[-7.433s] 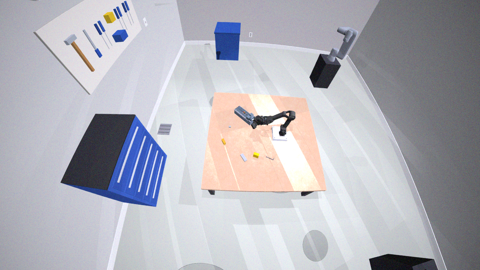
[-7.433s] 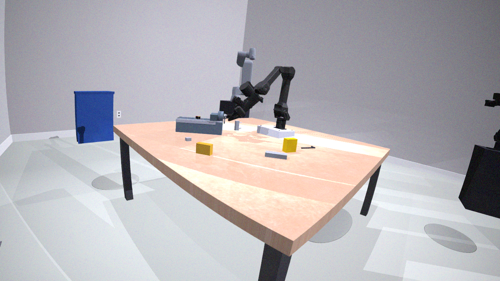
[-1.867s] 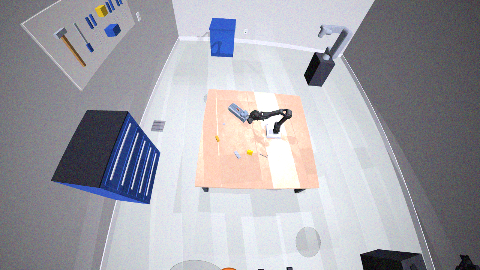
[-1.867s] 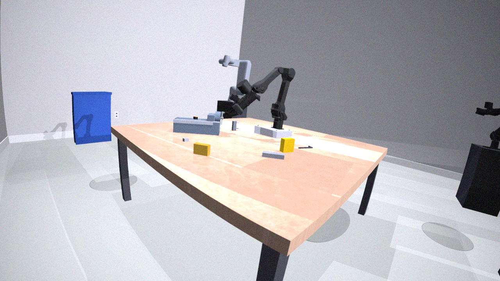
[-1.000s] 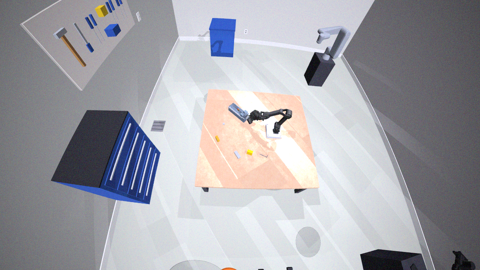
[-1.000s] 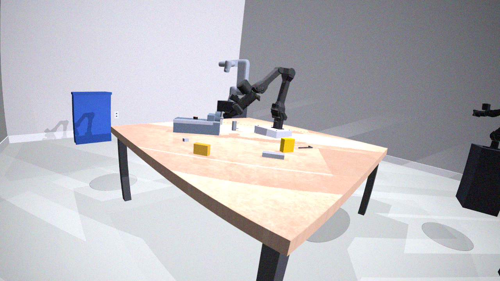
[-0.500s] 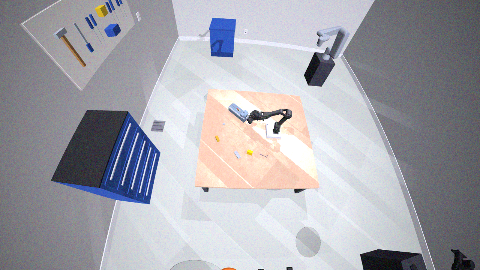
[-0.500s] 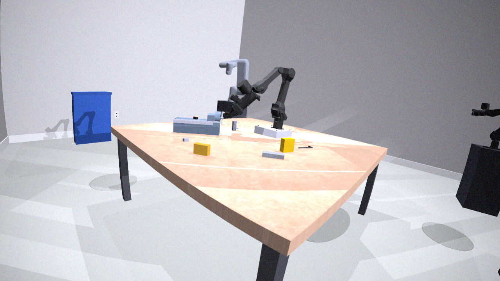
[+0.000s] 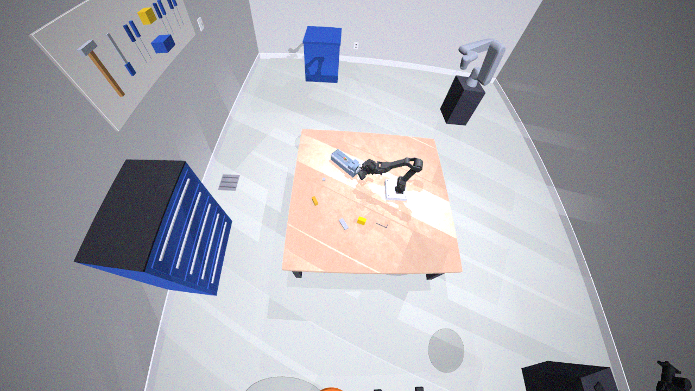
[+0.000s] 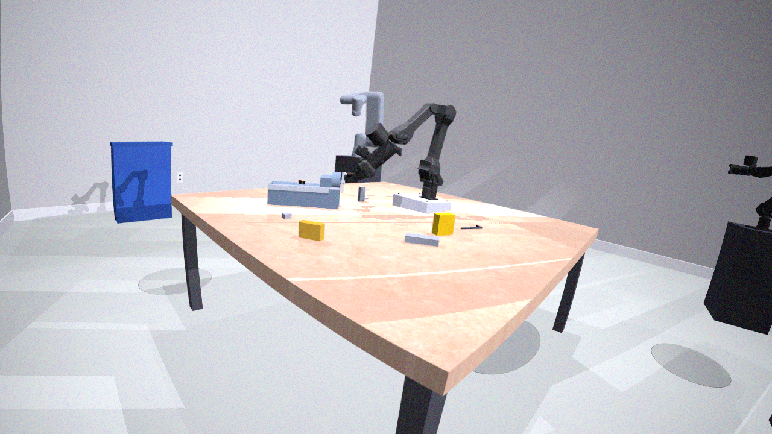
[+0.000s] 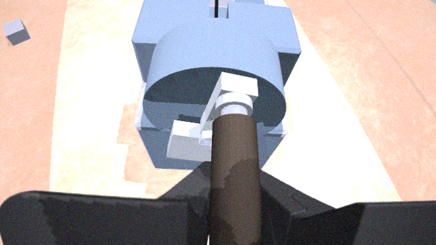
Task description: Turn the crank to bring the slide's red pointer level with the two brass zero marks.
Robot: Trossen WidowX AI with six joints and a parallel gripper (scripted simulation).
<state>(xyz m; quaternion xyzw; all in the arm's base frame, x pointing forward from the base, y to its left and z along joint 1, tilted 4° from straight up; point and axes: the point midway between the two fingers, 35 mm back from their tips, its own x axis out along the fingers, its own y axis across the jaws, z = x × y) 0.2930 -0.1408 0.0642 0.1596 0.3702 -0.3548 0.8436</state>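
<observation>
The blue-grey machine (image 9: pixel 340 163) (image 10: pixel 303 197) (image 11: pixel 214 47) stands on the table. Its white crank arm (image 11: pixel 239 82) shows at the round housing in the wrist view, leaning up to the right, with a dark brown cylindrical handle (image 11: pixel 235 153) at its upper end. My gripper (image 11: pixel 225 171) (image 9: pixel 361 171) (image 10: pixel 350 176) is shut on this handle, with a black finger on either side. A small red and dark part (image 9: pixel 344 158) (image 10: pixel 301 181) shows on top of the machine. The pointer and the brass zero marks are too small to compare, and the wrist view does not show them.
On the table (image 9: pixel 369 255) (image 10: pixel 377 296) are a small grey cube (image 9: pixel 323 180) (image 10: pixel 286 216) (image 11: pixel 16 33), an orange-yellow block (image 9: pixel 315 200) (image 10: pixel 311 230), a yellow block (image 9: pixel 361 220) (image 10: pixel 443 223), a grey bar (image 9: pixel 343 224) (image 10: pixel 421 240) and a black hex key (image 10: pixel 471 227).
</observation>
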